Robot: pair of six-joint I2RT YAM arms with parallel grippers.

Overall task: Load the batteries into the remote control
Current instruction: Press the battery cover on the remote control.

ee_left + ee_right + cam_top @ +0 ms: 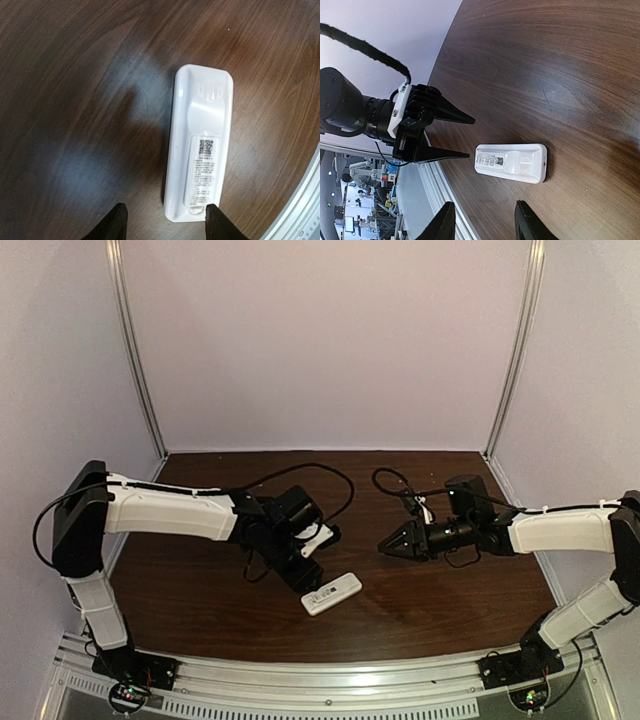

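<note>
Two pincers stand over one dark wooden desk (200, 590), and both are parted with nothing held between their fingers. Near the desk's front edge, at about six o'clock from its middle, the remote control (332, 593) lies flat with its back up, a small printed label showing on the white shell. The left pincer (470, 138) is low just beside it, at roughly ten o'clock from the handset as seen from overhead, with its two dark fingers spread wider than the remote. One fingertip (218, 223) sits right at the corner of the labelled end, though I can't tell if it touches. The right pincer (383, 546) hangs apart at about two o'clock from the remote, its tips aimed toward the left arm.
</note>
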